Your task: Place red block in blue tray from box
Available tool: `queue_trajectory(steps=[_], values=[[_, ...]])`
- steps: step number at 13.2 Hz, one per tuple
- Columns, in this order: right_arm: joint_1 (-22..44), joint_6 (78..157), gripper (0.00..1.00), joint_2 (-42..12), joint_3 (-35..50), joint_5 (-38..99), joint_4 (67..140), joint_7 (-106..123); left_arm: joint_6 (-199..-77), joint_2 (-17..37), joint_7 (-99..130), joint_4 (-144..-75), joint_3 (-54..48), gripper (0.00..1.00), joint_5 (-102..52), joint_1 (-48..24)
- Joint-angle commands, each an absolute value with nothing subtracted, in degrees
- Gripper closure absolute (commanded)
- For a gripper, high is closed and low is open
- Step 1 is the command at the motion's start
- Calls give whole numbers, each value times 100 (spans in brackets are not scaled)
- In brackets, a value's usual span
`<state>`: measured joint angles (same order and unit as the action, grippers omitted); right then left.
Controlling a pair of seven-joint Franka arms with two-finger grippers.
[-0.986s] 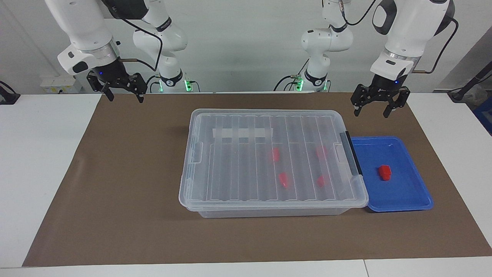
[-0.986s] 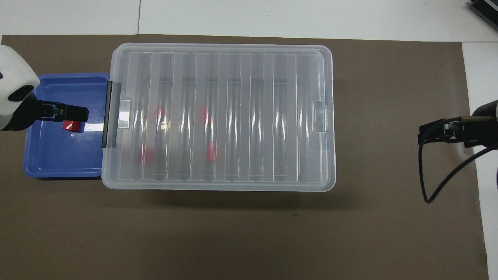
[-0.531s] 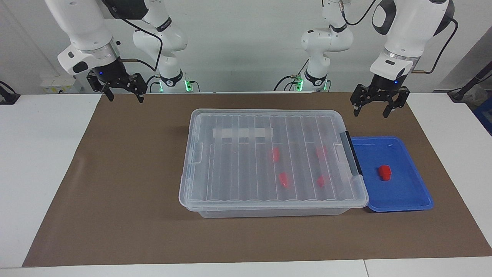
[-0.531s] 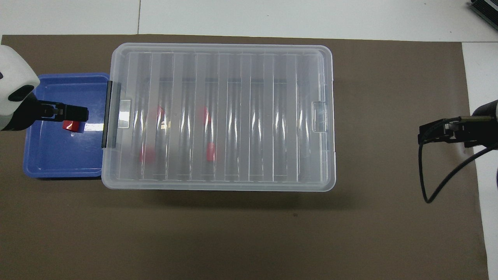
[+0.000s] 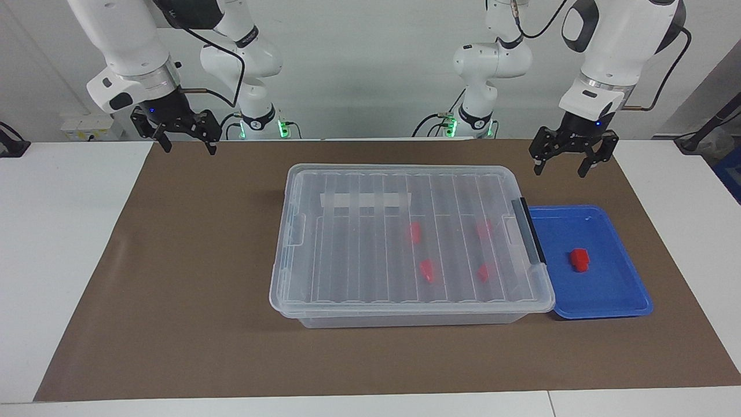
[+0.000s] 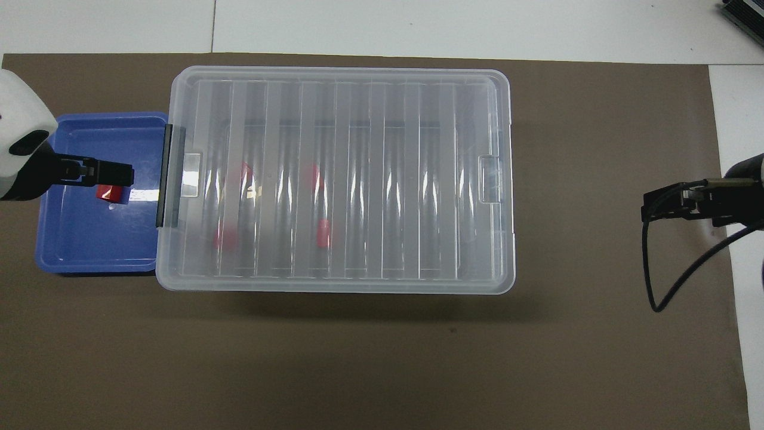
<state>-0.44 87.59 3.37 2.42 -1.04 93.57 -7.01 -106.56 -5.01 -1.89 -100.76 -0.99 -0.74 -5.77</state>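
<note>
While the red block (image 5: 579, 259) is resting in the blue tray (image 5: 625, 292) below it, the left gripper (image 5: 568, 168) is hanging empty, fingers apart; it is already high and clear, keeping still. The right gripper (image 5: 185, 145) is waiting, fingers apart.

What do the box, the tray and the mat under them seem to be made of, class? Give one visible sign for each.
Box: likely clear glossy plastic; red blocks show through its ribbed lid.
Tray: probably smooth blue plastic; light glints off its floor, and its rim is moulded with rounded corners.
Mat: matte brown sheet, perhaps paper or felt; no shine.
</note>
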Motion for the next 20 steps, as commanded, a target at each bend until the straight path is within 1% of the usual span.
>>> queue_trajectory(steps=[1,20], values=[[-123,8745,0,413,264,0,9413,-694,-10688,-571,-229,-10116,202,0,-70,-888],[-123,8745,0,413,272,0,9413,-694,-10696,-562,-202,-10099,114,0,-70,-835]])
